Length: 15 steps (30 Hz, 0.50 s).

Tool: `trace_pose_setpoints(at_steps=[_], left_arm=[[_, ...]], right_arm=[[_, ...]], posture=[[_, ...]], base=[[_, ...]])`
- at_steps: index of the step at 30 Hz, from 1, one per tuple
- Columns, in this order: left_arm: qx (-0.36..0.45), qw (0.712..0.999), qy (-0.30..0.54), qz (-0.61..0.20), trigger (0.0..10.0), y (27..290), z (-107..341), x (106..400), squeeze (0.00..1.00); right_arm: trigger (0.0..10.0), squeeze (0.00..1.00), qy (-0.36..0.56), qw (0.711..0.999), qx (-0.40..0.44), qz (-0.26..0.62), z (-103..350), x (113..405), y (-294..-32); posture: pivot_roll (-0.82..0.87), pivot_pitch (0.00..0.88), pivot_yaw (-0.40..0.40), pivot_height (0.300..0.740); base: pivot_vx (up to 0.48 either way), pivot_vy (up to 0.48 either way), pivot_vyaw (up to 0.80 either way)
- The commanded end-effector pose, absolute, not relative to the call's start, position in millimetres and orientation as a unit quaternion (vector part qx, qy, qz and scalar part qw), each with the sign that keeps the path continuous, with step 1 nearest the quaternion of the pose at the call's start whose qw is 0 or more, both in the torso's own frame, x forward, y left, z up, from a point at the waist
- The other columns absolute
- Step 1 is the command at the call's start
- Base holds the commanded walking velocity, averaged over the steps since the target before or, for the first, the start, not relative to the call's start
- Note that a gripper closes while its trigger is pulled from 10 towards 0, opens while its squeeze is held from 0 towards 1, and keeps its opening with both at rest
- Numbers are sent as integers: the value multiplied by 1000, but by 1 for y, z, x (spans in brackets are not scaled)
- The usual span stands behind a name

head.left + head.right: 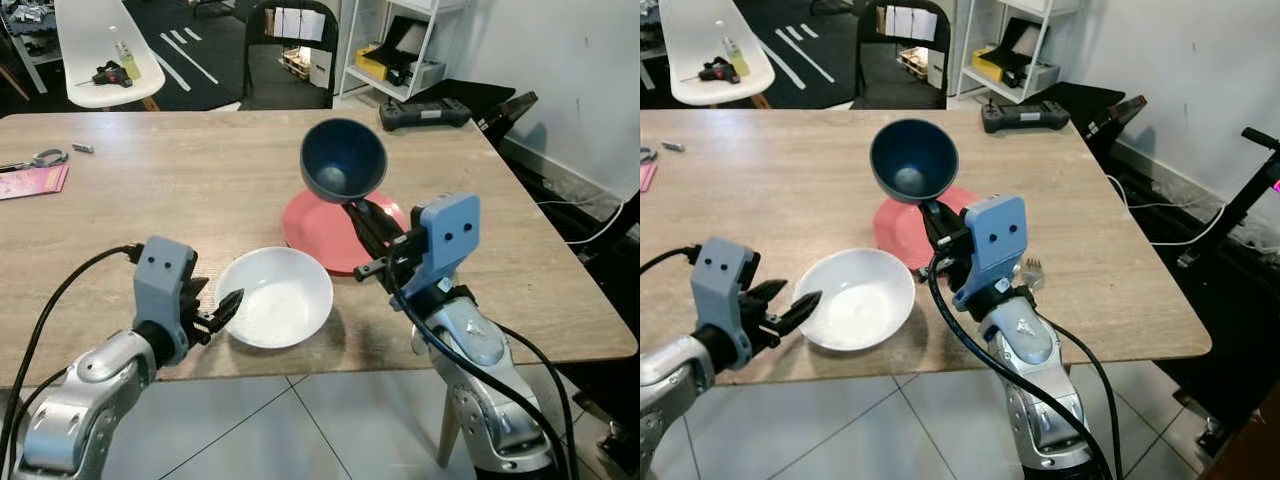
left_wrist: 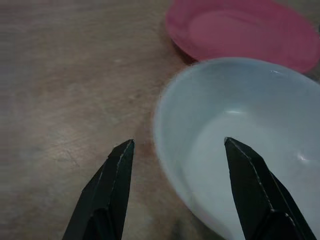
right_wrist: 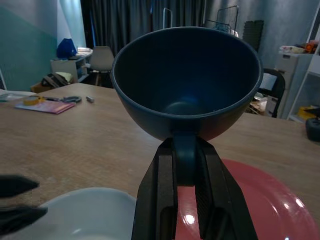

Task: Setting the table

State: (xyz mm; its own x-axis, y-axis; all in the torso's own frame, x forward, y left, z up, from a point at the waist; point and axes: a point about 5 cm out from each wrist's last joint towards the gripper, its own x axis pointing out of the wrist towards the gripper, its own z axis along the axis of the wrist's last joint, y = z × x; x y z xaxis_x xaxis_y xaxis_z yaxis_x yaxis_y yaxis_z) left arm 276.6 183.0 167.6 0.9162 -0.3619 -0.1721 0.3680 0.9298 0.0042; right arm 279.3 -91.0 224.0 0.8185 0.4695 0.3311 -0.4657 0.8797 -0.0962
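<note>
The right gripper [image 1: 352, 208] is pinched tight on the handle of a deep, dark blue round bowl [image 1: 343, 160], its two black fingers [image 3: 162, 200] pressed together on either side of that handle. The bowl is lifted clear of the light wooden surface [image 1: 200, 190], tipped so its opening faces back toward the robot, and it hangs above the flat round red plate [image 1: 318, 232] that lies on the surface near the right arm.

The left gripper [image 1: 218, 312] is spread wide and holds nothing. It sits low at the near edge of the surface, at the near left rim of a shallow round white bowl [image 1: 275, 296]. In the left wrist view one finger [image 2: 107, 185] stands over bare wood outside the rim and the other over the bowl's inside, so the rim lies between them; whether either touches it cannot be told.

The white bowl rests upright on the surface, just beside the red plate on its near left side. A silver fork [image 1: 1032, 270] lies on the surface beside the right arm.
</note>
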Motion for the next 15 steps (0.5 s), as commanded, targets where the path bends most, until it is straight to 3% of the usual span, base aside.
trace_pose_setpoints(at_steps=[1, 3, 4, 5, 6, 8, 9, 10, 15], left_arm=[[18, 981, 90, -168, 10000, 186, 163, 283, 0], [7, 982, 100, -161, 7922, 187, 159, 293, 0], [7, 982, 100, -161, 7922, 187, 159, 293, 0], [2, 982, 106, -156, 7059, 188, 157, 296, 0], [-13, 981, 119, -155, 2039, 189, 153, 297, 0], [-24, 979, 128, -154, 2039, 189, 150, 298, 0], [-35, 978, 145, -143, 588, 191, 143, 302, 0], [-34, 979, 150, -137, 118, 193, 141, 303, 0], [-31, 980, 147, -132, 0, 193, 141, 307, 0]], right_arm=[[10000, 0, -173, 953, -2, 248, 223, 278, -90], [10000, 0, -173, 953, -1, 249, 223, 278, -89], [10000, 0, -173, 953, -1, 249, 223, 278, -89], [10000, 0, -174, 953, -1, 249, 224, 278, -89], [10000, 0, -174, 953, -1, 249, 224, 278, -89], [10000, 0, -174, 953, -2, 249, 224, 278, -89], [10000, 0, -175, 953, -2, 247, 224, 278, -89], [10000, 0, -175, 953, -2, 247, 225, 278, -90], [10000, 0, -174, 954, -3, 244, 224, 277, -91]], posture=[[10, 59, 62, 740], [10, 59, 62, 740], [10, 59, 62, 740], [10, 59, 62, 740], [1, 57, 63, 740], [1, 57, 63, 740], [-3, 56, 65, 740], [-3, 56, 65, 740], [-3, 56, 65, 740]], base=[[0, 0, 0], [0, 0, 0], [0, 0, 0], [0, 0, 0], [0, 0, 0], [0, 0, 0], [0, 0, 0], [0, 0, 0], [0, 0, 0]])
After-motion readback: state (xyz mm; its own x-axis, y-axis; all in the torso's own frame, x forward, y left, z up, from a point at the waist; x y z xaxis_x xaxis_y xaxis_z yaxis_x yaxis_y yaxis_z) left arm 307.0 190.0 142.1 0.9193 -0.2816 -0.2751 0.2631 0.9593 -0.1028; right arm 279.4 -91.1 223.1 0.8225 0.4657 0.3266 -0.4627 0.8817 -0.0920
